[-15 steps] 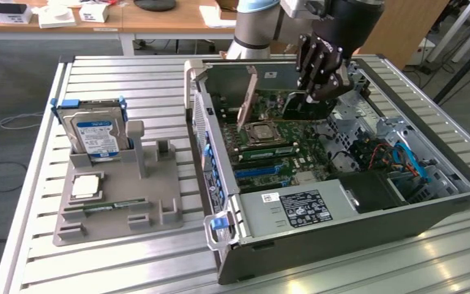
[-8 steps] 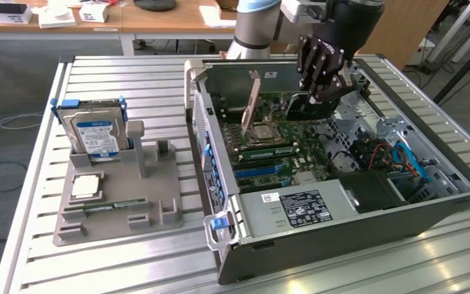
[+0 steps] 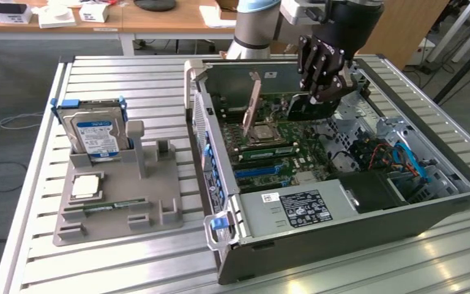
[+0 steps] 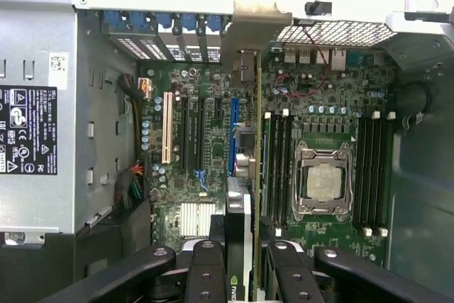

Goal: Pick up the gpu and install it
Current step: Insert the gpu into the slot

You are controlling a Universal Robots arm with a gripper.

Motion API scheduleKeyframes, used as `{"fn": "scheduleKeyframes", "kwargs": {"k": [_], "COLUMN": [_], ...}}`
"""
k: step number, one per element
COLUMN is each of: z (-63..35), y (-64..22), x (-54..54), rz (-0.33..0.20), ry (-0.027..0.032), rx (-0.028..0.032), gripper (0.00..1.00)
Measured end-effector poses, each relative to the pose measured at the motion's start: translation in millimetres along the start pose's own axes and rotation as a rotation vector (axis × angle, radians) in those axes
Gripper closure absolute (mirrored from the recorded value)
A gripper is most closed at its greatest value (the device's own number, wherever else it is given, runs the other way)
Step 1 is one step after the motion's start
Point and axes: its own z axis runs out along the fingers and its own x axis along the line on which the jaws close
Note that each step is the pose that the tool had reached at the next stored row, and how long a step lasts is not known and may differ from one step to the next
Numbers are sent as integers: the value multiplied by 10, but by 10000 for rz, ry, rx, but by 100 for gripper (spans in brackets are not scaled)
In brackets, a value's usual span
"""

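1. An open computer case [image 3: 333, 245] lies on its side on a slatted metal table [image 3: 31, 257], with its circuit board [image 3: 300, 162] facing up.
2. The arm's black gripper [image 3: 327, 92] hangs over the far end of the case, fingers pointing down into it.
3. The gripper is clamped on the graphics card [image 3: 305, 107]. From the wrist, the fingers [image 4: 206, 274] sit on either side of the card's thin edge, one set against each face.
4. The card stands on edge inside the case, above the circuit board. Its metal end plate [image 3: 254, 101] points toward the case's back wall, on the exterior view's left of the gripper.
5. From the wrist, the graphics card [image 4: 240, 211] runs close beside a blue slot [image 4: 233, 129], with the black memory slots [image 4: 278, 168] on its other side. (I cannot tell whether its lower edge touches the board.)
6. The processor socket [image 4: 323, 179], with its silver lid, sits just past those memory slots.
7. A grey power supply box [image 3: 296, 208] with a dark label fills the near end of the case.
8. On the exterior view's left of the case, well apart from the gripper, is a grey plastic stand [image 3: 157, 202]. It holds a hard drive [image 3: 96, 131] upright, a square chip [image 3: 85, 185] lying flat and a narrow memory stick [image 3: 104, 208] in a groove.
9. Wooden desks [image 3: 169, 21] stand behind the table.
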Motion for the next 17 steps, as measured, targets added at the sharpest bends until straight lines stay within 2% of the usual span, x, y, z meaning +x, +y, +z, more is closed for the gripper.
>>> {"fn": "scheduleKeyframes", "kwargs": {"k": [2, 17], "z": [4, 274], "y": [0, -4], "x": [0, 7], "rz": [1, 1], "ry": [0, -2], "rx": [0, -1], "gripper": [73, 73]}}
